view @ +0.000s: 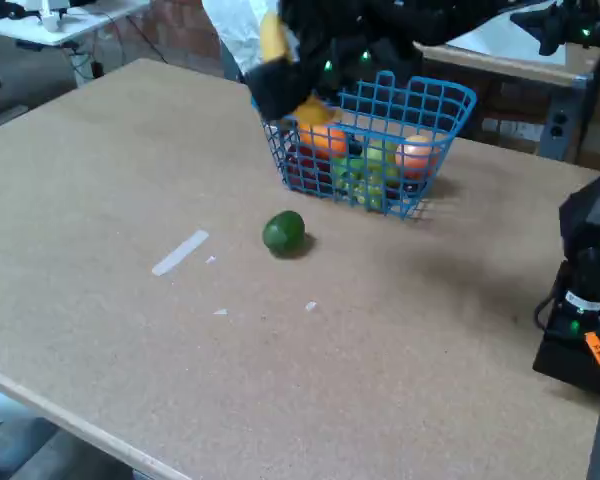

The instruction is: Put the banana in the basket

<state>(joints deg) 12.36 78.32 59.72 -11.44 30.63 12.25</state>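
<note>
In the fixed view, nearest the camera lies the bare front of the table (280, 380), a flat board with a matte, speckled tan surface and a pale edge at lower left. A few small white scraps dot it, and a strip of whitish tape (180, 252) lies slantwise left of centre. At the right edge stands a black boxy unit (585, 300) with a green light and an orange tag.

Further in, near the middle of the board, sits a round, dark green lime (283, 231), smooth and slightly glossy, well apart from the tape and a little in front of the basket.

Behind it stands the basket (435, 175), blue wire in a square grid, with a rounded rim and sides that flare outward. Through the wires show round fruits in orange, green and dark red, piled together.

Over the basket's left rim hangs the black claw (280, 85), blurred and dark. The banana (273, 38), smooth and bright yellow, shows just above its bulk, with another yellow patch below it at the basket's rim. Its long axis seems to run roughly up and down, tilted a little, though most of it is hidden. The claw is clamped on it, though how wide it stands cannot be told.

Beyond are a brick wall and other tables.
</note>
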